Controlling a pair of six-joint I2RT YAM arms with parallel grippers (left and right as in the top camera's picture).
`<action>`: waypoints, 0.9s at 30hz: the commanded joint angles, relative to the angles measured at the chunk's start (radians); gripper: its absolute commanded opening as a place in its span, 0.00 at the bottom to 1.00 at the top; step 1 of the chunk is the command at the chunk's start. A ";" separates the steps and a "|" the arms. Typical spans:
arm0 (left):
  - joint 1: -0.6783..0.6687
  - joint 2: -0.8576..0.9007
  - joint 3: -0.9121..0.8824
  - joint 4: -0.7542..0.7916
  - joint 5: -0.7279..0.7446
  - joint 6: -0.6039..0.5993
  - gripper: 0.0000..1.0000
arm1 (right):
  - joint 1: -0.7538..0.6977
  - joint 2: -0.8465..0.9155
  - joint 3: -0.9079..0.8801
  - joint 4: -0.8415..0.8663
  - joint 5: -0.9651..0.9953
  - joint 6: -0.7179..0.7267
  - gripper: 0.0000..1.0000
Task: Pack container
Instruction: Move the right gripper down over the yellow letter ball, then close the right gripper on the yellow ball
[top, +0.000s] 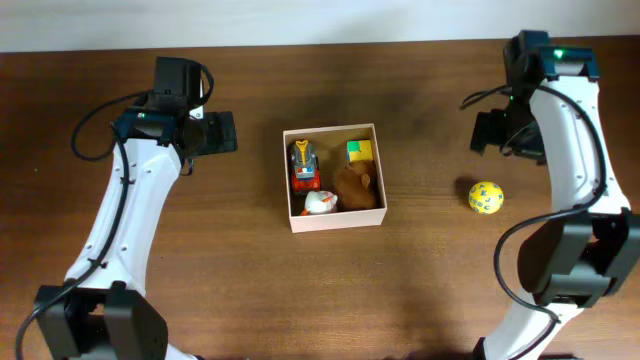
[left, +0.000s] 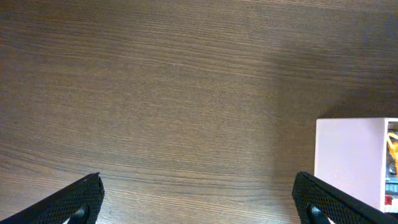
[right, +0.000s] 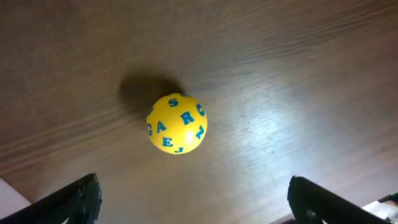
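The container (top: 288, 180), a square white-walled box, sits mid-table. It holds an orange toy car (top: 304, 165), a green and yellow block (top: 359, 151), a brown plush (top: 356, 186) and a white toy (top: 319, 203). A yellow ball (top: 485, 197) with blue letters lies on the table to the box's right. My left gripper (top: 224, 132) hangs open to the left of the box, apart from it. In the left wrist view the gripper (left: 199, 199) is empty and the container's wall (left: 348, 155) shows at right. My right gripper (top: 490, 132) is open behind the ball. The right wrist view has the ball (right: 176, 123) ahead of the gripper (right: 194, 199).
The brown wooden table (top: 430, 290) runs to a pale edge at the back (top: 300, 20). Both arm bases stand at the front corners (top: 90, 320) (top: 565, 270).
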 joint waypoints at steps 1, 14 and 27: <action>0.000 -0.022 0.011 -0.002 -0.004 -0.013 0.99 | -0.041 -0.039 -0.069 0.042 -0.064 -0.042 0.99; 0.000 -0.022 0.011 -0.002 -0.004 -0.013 0.99 | -0.117 -0.039 -0.287 0.229 -0.179 -0.197 0.99; 0.000 -0.022 0.011 -0.002 -0.003 -0.013 0.99 | -0.116 -0.037 -0.468 0.421 -0.182 -0.193 0.99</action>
